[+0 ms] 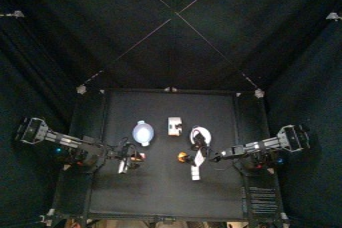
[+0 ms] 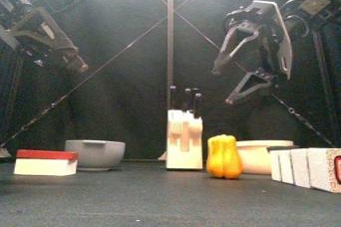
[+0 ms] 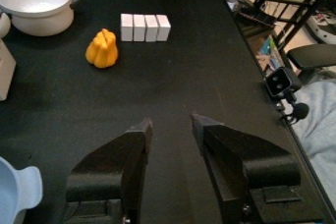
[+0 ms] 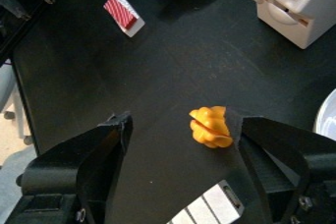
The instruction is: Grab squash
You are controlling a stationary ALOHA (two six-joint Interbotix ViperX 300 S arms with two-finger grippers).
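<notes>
Orange squash [image 4: 210,128] on table, below wide-spread right gripper [image 4: 184,169]

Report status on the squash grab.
Right gripper open, above squash. Left gripper open, empty, well off. Squash lies free on table; nothing in the way.

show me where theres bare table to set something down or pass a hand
Bare table: the wide stretch beside the squash away from the white bowl, and the patch between the red-and-white box and the squash. Crowded: the row of squash, white blocks, knife block and bowls.
</notes>
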